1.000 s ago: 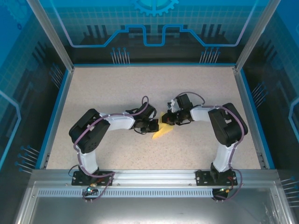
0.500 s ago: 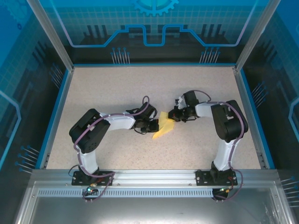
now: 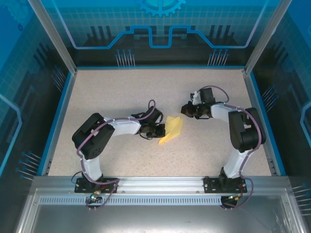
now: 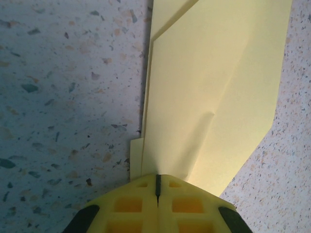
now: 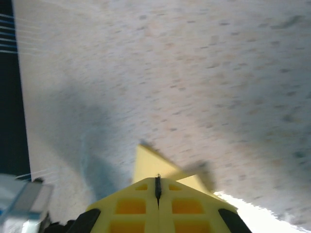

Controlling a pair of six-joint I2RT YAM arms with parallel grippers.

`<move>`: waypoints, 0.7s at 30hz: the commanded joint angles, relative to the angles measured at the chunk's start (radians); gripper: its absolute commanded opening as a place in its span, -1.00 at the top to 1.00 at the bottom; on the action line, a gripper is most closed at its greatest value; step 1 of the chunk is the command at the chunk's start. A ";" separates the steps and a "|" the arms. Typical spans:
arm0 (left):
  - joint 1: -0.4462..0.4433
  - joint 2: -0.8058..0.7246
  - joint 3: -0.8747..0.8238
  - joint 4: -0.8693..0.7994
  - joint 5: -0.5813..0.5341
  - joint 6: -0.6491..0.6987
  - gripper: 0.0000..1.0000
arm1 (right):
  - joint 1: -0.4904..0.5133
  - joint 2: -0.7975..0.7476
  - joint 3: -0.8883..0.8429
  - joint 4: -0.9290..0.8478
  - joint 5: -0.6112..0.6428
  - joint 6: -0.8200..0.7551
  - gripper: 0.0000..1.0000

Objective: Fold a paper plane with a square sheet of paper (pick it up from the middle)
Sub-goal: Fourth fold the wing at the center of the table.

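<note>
The pale-yellow sheet of paper lies partly folded on the speckled table, a slanted strip with layered edges and a soft crease. My left gripper is shut on its near left edge, and in the left wrist view the paper runs straight out from the closed yellow fingertips. My right gripper is shut and sits just up and to the right of the paper's upper corner. In the blurred right wrist view a yellow corner of the sheet shows just beyond the closed tips.
The speckled tabletop is bounded by a blue rim and metal frame posts. Both arm bases are bolted to the rail at the near edge.
My right gripper has drawn back up and to the right, off the paper, uncovering the sheet's upper part. The left gripper and the paper have stayed where they were.
</note>
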State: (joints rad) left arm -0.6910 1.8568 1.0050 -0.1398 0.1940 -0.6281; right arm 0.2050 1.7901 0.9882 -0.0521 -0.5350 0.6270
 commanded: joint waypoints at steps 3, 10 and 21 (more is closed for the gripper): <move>-0.019 0.089 -0.054 -0.216 -0.059 0.017 1.00 | 0.103 -0.001 -0.051 -0.013 -0.022 0.023 1.00; -0.020 0.090 -0.055 -0.217 -0.060 0.013 1.00 | 0.149 0.107 0.011 -0.029 -0.032 0.011 1.00; -0.020 0.091 -0.063 -0.212 -0.064 0.002 1.00 | 0.050 0.195 0.031 -0.050 0.036 -0.008 1.00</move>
State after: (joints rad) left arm -0.6914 1.8580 1.0065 -0.1417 0.1940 -0.6285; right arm 0.3222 1.9514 1.0161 -0.0929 -0.5861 0.6270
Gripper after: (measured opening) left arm 0.045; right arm 0.043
